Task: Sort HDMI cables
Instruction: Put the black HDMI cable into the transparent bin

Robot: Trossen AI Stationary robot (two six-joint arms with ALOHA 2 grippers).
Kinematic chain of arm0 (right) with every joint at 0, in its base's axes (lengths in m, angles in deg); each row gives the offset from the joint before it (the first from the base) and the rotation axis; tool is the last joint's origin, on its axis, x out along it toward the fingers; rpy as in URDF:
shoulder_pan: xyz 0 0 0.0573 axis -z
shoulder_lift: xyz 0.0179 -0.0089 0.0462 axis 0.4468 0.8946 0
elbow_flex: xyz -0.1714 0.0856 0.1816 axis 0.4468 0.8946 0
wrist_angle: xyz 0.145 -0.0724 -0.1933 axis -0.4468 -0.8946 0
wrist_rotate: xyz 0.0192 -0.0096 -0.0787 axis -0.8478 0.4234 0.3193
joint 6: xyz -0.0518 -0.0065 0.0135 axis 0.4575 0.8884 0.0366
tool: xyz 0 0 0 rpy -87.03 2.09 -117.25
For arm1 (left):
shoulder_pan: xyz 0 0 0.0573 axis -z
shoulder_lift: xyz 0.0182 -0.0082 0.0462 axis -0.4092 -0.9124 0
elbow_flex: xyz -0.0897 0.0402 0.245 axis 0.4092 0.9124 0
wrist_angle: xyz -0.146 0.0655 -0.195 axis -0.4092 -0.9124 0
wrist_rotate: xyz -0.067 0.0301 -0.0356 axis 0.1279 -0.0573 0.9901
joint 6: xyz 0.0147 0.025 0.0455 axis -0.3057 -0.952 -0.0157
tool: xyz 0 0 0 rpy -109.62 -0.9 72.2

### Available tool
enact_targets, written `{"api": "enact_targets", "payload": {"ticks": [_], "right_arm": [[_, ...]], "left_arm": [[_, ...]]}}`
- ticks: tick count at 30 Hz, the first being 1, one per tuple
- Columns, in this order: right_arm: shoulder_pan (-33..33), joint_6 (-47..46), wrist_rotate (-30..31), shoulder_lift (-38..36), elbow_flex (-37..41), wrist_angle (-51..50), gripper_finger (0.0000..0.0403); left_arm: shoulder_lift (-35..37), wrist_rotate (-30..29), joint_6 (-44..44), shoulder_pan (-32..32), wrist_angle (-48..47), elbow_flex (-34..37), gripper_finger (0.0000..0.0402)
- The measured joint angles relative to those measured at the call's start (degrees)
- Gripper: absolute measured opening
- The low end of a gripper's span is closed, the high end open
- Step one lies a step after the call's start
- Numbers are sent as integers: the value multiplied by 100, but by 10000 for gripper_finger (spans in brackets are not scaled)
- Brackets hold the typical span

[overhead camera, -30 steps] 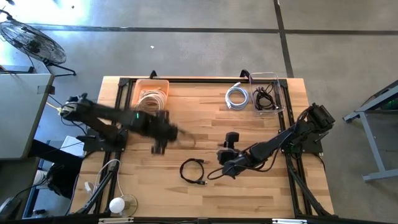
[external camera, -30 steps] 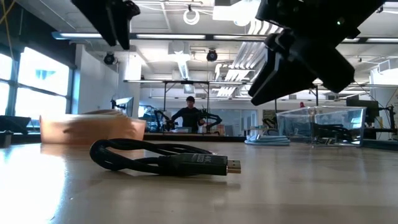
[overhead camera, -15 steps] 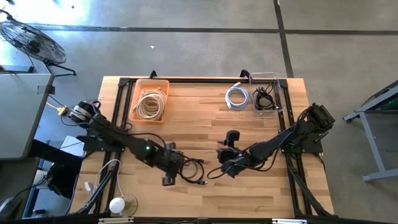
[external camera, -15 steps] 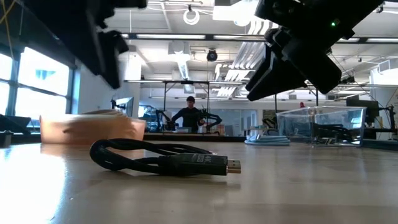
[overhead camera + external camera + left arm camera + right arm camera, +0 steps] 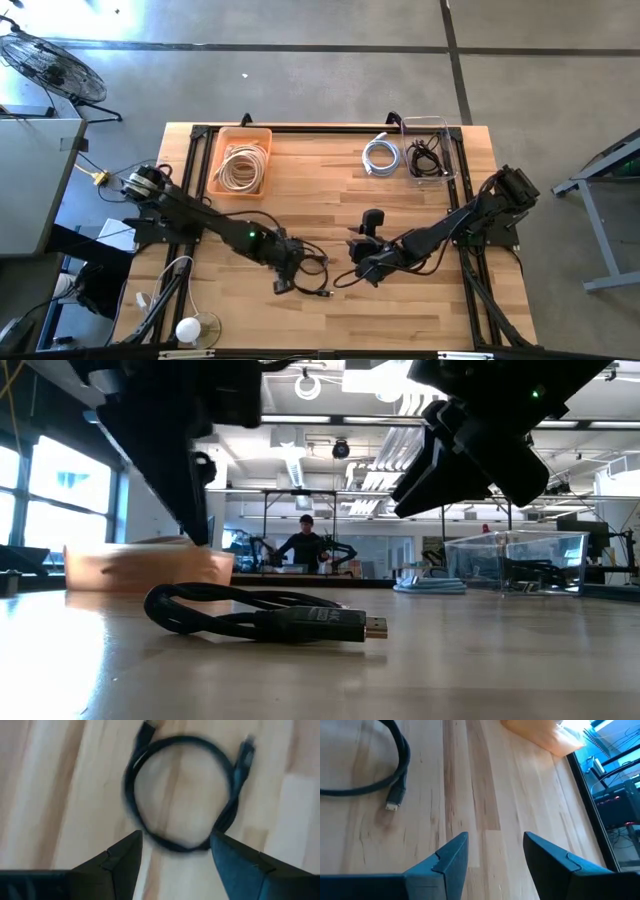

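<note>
A thin black HDMI cable (image 5: 315,278) lies coiled flat on the table's near middle; it also shows in the low view (image 5: 262,617) and in the left wrist view (image 5: 182,795). My left gripper (image 5: 290,268) hovers open just above the coil's near-left side (image 5: 175,840), touching nothing. My right gripper (image 5: 358,262) hangs open to the right of the coil (image 5: 495,840), and its view shows the cable's plug end (image 5: 394,804). Cream cables (image 5: 240,165) fill an orange bin. A silvery-white coil (image 5: 380,155) lies on the wood, and black cables (image 5: 425,158) sit in a clear bin.
The orange bin (image 5: 222,140) stands at the far left and the clear bin (image 5: 447,140) at the far right. A black frame borders the tabletop. Bare wood stretches along the near edge. A person sits far back in the room (image 5: 305,545).
My left gripper has swung from beside the orange bin toward the near edge and rightward, coming down to hover over the black coil, and it is still open. The cable has not moved.
</note>
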Motion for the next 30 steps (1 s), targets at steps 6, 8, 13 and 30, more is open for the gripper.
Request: {"api": "enact_targets", "payload": {"ticks": [6,8,13,30], "right_arm": [[0,-13,-18,4,2,-78,181],[0,-24,-36,4,0,-80,181],[0,-26,-21,4,2,-100,181],[0,-21,-38,9,2,-54,181]], "left_arm": [[-168,274,21,-233,17,-10,229],[-209,341,26,-272,-40,3,229],[-391,513,-24,-328,23,-6,229],[-664,459,-69,-328,-34,1,229]]}}
